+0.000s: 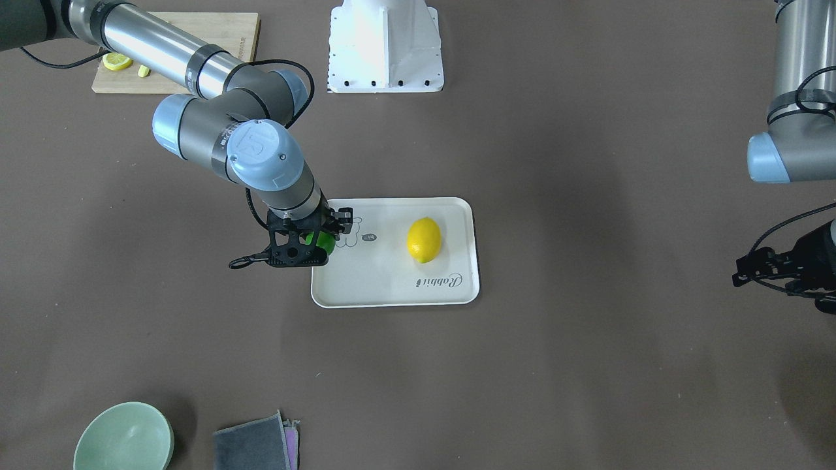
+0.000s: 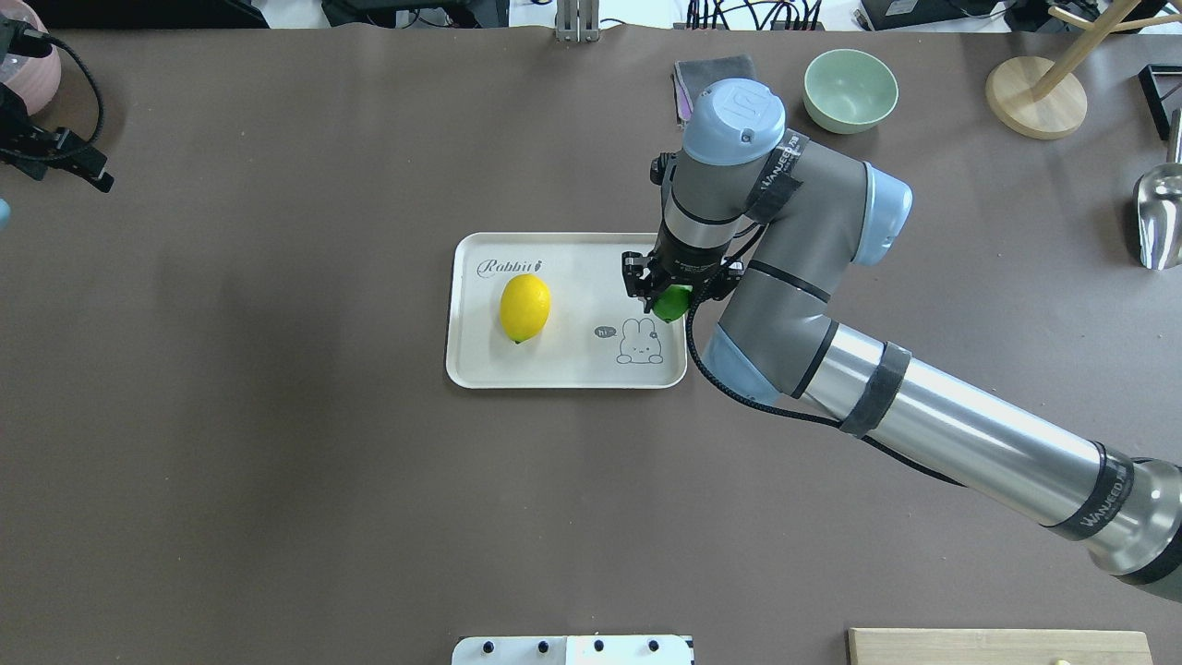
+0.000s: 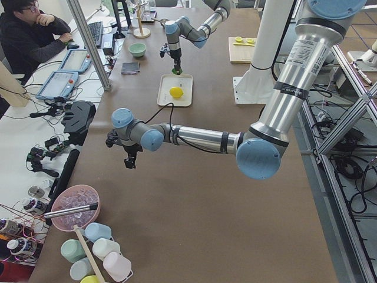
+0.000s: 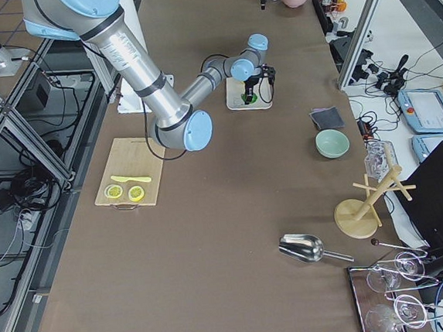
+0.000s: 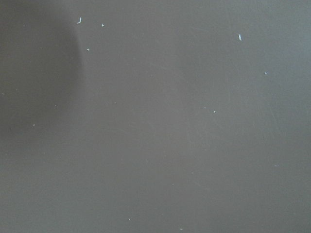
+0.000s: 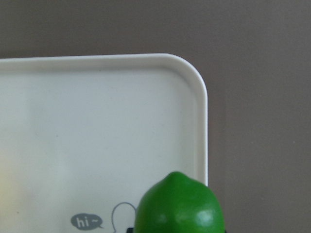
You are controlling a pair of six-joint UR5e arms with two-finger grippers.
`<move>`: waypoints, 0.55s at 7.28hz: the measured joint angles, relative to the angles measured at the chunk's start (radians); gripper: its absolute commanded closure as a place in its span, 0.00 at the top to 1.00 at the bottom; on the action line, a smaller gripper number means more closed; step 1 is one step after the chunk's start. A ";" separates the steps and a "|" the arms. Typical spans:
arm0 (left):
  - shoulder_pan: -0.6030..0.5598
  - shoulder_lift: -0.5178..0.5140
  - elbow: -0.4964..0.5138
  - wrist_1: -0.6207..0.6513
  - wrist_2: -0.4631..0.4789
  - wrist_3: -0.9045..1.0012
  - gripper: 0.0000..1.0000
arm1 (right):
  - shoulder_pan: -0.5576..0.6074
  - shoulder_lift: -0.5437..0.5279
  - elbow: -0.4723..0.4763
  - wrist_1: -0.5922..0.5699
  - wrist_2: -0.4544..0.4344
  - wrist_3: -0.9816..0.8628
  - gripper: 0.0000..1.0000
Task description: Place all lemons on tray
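The cream-white tray (image 1: pixel 392 287) lies mid-table and also shows in the overhead view (image 2: pixel 572 277). The yellow lemon (image 1: pixel 424 239) lies on it, also seen from overhead (image 2: pixel 524 308). My right gripper (image 1: pixel 313 247) is shut on the green lemon (image 1: pixel 323 243) and holds it over the tray's end by the rabbit drawing. The right wrist view shows the green lemon (image 6: pixel 179 206) above the tray's corner (image 6: pixel 194 82). I cannot tell whether it touches the tray. My left gripper (image 1: pixel 744 277) hangs far from the tray over bare table. I cannot tell whether it is open.
A wooden cutting board (image 1: pixel 228 29) with lemon slices (image 1: pixel 117 62) lies near the robot's right side. A green bowl (image 2: pixel 850 90) and a grey cloth (image 2: pixel 711 69) sit at the far edge. A wooden stand (image 2: pixel 1034 97) and a metal scoop (image 2: pixel 1159 217) are far right.
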 measured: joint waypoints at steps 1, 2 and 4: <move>0.000 -0.001 0.004 -0.001 0.000 0.000 0.98 | -0.007 0.013 -0.015 0.009 -0.018 0.003 1.00; 0.001 -0.001 0.006 -0.002 0.000 0.000 0.98 | -0.011 0.018 -0.021 0.016 -0.029 0.001 1.00; 0.002 -0.001 0.010 -0.004 0.000 0.001 0.98 | -0.005 0.015 -0.025 0.036 -0.037 -0.011 1.00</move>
